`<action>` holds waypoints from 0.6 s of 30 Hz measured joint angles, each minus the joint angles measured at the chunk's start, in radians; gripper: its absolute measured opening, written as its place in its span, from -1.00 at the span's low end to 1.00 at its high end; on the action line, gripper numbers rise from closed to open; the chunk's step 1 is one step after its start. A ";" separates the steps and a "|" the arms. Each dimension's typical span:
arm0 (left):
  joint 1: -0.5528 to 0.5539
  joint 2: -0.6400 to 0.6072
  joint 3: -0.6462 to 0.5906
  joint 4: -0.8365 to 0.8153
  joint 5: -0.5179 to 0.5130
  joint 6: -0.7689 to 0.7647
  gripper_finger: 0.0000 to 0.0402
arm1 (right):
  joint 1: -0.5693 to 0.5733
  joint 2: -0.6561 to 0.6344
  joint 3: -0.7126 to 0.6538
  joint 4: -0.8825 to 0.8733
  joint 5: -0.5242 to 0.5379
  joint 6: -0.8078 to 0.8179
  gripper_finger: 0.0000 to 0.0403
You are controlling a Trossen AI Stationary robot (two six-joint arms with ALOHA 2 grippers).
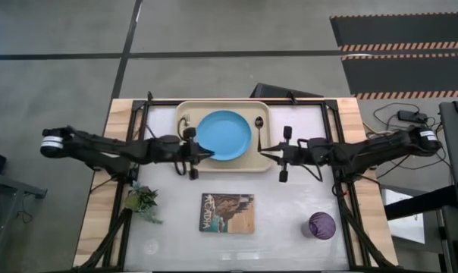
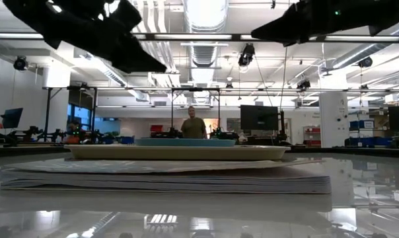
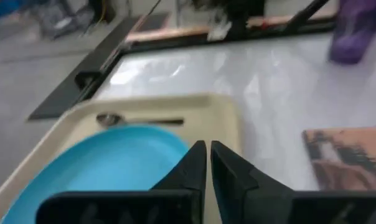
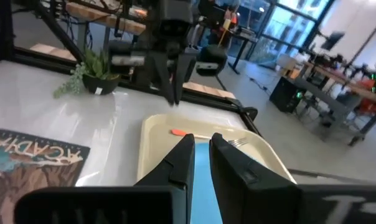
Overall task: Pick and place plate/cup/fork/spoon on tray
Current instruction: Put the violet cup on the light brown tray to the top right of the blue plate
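The fork (image 4: pixel 203 135) is seen best in the right wrist view, lying on the tray (image 1: pixel 185 114) with its orange end showing and its middle hidden behind that arm's own fingers. In the high view the fork can just be made out; it is partly covered there by the left claw (image 1: pixel 192 153). In the low view the tray's contents are mostly lost edge-on, only the plate's rim showing as a thin blue line.

The plate (image 1: pixel 224 135) lies in the tray, and the spoon (image 1: pixel 259 130) rests in the tray just beside it, on the side toward the right arm. The cup (image 1: pixel 321 225) stands on the table (image 1: pixel 290 205), well apart from the tray, near the right front corner.

The left claw is held over the tray's left edge, its fingers (image 3: pixel 189 171) nearly touching, with nothing between them. The right claw (image 1: pixel 283 154) is held just beside the tray's right edge, likewise narrowly closed and empty.

A book (image 1: pixel 227 212) and a small plant (image 1: pixel 142 202) also lie on the glossy white table. Beyond it, a large workshop is seen, with a person (image 2: pixel 193 125) standing far off.
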 joint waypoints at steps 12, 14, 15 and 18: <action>0.161 -0.102 -0.217 0.290 0.028 -0.149 -1.00 | 0.000 -0.158 -0.040 -0.076 -0.010 -0.071 -0.81; 0.161 -0.063 -0.217 0.315 -0.010 -0.150 -1.00 | 0.000 -0.178 -0.040 -0.099 -0.010 -0.073 -0.81; 0.161 -0.035 -0.211 0.330 -0.013 -0.151 -1.00 | 0.000 -0.187 -0.040 -0.105 -0.010 -0.079 -0.81; 0.161 0.046 -0.176 0.353 -0.014 -0.158 -1.00 | 0.000 -0.204 -0.040 -0.117 -0.010 -0.091 -0.81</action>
